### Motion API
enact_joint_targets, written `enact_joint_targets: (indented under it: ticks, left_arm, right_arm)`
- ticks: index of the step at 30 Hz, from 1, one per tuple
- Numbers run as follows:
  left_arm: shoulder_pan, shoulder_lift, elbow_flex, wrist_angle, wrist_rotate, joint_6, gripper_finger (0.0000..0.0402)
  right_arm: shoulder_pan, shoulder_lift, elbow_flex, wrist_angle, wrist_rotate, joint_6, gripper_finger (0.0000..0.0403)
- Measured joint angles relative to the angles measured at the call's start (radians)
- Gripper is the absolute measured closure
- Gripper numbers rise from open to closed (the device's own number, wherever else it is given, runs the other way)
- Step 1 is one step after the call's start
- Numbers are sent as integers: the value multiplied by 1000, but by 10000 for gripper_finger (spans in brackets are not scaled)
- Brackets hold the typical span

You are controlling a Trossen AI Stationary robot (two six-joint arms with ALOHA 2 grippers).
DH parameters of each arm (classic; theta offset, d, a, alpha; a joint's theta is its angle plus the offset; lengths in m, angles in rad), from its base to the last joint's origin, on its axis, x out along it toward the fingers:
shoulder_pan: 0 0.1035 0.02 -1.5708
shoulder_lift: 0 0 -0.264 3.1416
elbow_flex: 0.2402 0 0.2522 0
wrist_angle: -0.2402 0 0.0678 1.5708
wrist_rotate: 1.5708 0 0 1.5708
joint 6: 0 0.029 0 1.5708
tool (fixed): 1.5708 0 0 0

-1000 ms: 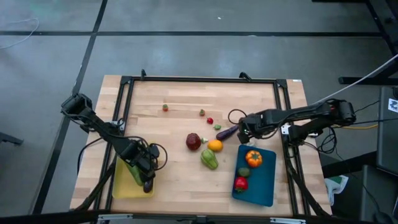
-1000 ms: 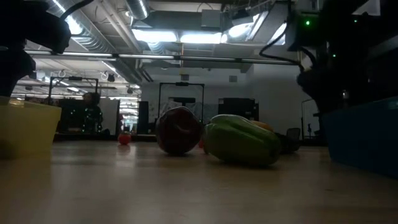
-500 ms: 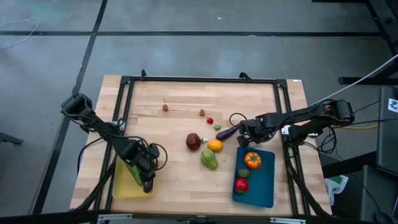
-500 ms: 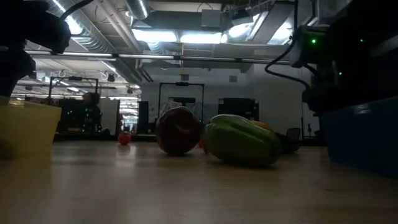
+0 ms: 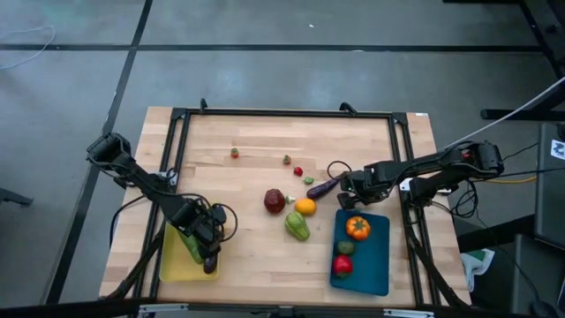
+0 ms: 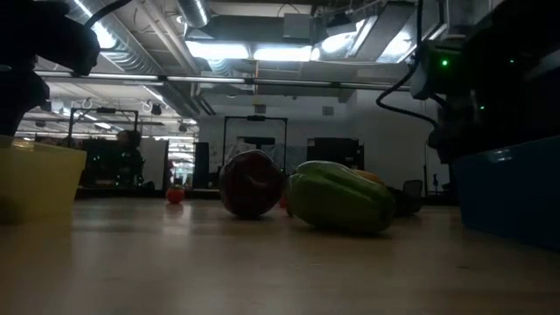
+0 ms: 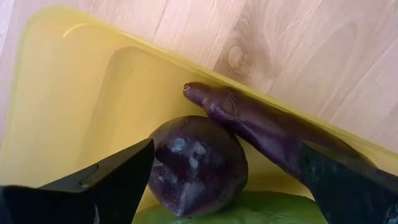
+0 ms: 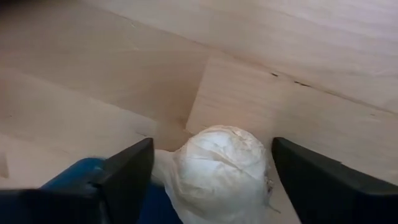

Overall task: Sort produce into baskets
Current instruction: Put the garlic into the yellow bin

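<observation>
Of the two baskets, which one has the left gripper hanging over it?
The yellow basket at the table's front left: the left gripper, fingers wide open, hangs over its produce. The blue basket sits on the opposite side, by the right arm.

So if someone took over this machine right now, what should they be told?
Left gripper: open, over the yellow plastic tray, which holds a long purple eggplant, a round dark-purple item and a green piece.
Right gripper: at a white bulb beside the blue plastic tray; grip unclear.
Done: orange pepper and red pepper in blue.
Left on the table: dark red apple, orange, green pepper, long eggplant, small bits.
</observation>
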State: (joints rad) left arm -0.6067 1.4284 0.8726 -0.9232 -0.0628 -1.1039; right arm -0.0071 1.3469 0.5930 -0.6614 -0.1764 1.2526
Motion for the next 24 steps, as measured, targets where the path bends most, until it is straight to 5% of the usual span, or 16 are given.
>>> enact_joint_targets:
  ticks: [11, 24]
  left_arm:
    - [0, 0, 0, 0, -53, 1, 13]
    - [0, 0, 0, 1, -57, 0, 13]
  right_arm:
    - [0, 1, -1, -14, 23, -33, 247]
    - [0, -21, 96, -86, 37, -142, 237]
